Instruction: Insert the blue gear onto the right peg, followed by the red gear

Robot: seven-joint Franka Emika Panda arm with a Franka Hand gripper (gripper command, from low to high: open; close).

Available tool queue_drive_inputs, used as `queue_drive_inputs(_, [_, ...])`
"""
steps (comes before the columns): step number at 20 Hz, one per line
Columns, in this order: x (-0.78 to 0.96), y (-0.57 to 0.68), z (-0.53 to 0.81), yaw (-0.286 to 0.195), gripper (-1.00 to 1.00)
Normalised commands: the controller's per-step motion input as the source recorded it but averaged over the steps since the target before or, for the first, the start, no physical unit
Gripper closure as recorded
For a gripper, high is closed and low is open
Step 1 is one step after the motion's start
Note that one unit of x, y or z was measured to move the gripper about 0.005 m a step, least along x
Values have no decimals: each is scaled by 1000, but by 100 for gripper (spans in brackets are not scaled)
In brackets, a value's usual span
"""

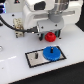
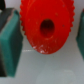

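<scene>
The blue gear point(image 1: 51, 53) lies flat on the right part of the black-bordered grey plate point(image 1: 35, 60), with the right peg point(image 1: 51, 52) showing as a dark spot in its centre hole. The paler pin point(image 1: 38, 56) stands bare to the exterior view's left of it. The red gear point(image 1: 49, 36) sits behind the plate, between the fingers of my gripper point(image 1: 49, 36). In the wrist view the red gear point(image 2: 46, 26) sits in the gap of the gripper point(image 2: 46, 32). The dark teal fingers point(image 2: 9, 40) stand clear of its teeth on both sides.
The arm's white body point(image 1: 45, 12) hangs over the back of the white table point(image 1: 15, 70). A black cable point(image 1: 9, 22) and a small fixture point(image 1: 20, 34) lie at the exterior view's left. The table's edge runs along the right point(image 1: 75, 50).
</scene>
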Motion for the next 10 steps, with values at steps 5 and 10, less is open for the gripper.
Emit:
queue_drive_inputs(5, [46,63,195,0,100])
queue_drive_inputs(10, [297,-3,584,0,100])
